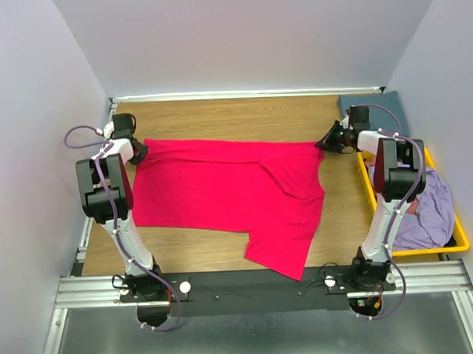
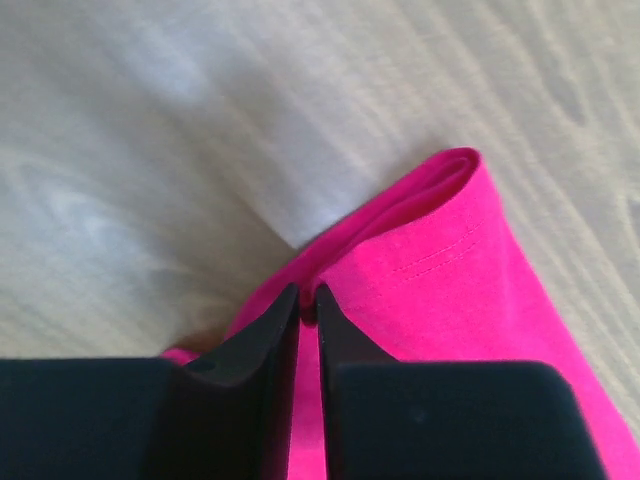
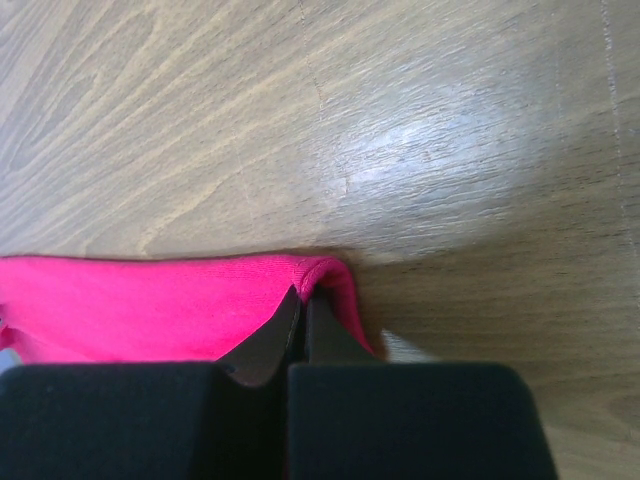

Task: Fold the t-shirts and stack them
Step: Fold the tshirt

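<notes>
So the wooden surface [image 1: 219, 115] is bare along its far edge. The crimson-pink cloth t-shirt [image 1: 221, 185] lies spread mid-surface, with the left gripper [image 1: 138, 153] and right gripper [image 1: 323, 145] each pinching a far corner.

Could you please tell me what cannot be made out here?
Top view: lavender cloth in the yellow plastic bin, partly behind the right arm; garment count unclear.
Top view: slate blue-grey cloth, far corner, behind that arm.
Wrist views: crimson-pink t-shirt mostly cut off by edges.
</notes>
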Controlling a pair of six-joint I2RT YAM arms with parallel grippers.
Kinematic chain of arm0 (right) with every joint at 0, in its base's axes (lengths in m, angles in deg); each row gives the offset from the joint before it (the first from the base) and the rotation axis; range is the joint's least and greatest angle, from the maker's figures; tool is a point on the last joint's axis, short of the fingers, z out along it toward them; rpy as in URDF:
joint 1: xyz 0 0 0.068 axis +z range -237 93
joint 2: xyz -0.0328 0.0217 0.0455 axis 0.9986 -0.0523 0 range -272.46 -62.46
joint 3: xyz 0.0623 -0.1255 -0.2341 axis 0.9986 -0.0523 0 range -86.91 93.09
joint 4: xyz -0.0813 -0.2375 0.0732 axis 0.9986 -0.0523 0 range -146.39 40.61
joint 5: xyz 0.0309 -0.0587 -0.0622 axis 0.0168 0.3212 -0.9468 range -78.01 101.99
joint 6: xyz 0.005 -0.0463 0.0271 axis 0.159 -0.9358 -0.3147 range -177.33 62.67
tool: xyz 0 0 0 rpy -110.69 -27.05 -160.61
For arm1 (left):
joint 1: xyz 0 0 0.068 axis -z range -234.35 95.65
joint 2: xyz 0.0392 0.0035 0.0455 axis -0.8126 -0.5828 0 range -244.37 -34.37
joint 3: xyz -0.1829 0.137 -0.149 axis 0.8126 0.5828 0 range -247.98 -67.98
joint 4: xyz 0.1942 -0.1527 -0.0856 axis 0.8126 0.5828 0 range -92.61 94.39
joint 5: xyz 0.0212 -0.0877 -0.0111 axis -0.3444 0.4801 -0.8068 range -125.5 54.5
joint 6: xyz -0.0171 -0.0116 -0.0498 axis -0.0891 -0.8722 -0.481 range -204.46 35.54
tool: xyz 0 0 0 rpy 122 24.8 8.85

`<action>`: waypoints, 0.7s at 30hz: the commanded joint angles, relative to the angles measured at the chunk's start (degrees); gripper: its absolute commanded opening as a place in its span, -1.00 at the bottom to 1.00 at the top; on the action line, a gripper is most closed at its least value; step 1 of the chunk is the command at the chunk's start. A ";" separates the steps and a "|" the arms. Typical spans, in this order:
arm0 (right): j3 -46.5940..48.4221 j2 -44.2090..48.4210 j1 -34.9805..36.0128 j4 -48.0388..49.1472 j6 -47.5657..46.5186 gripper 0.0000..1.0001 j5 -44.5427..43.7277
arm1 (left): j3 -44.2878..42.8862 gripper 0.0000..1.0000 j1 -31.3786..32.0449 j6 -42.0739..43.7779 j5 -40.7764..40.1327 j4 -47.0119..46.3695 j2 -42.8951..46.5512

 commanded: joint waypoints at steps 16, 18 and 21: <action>3.20 -3.06 -0.65 -0.15 -2.70 -0.98 -1.82 | -5.66 -0.19 2.90 3.71 7.03 -3.27 3.24; 3.55 -3.15 -0.65 -0.24 -2.70 -0.98 -2.00 | -6.28 -0.40 3.60 3.89 8.09 -3.27 0.69; 3.90 -3.32 -0.65 -0.24 -2.96 -0.99 -2.78 | -7.07 -0.56 3.78 3.19 8.79 -3.18 -2.12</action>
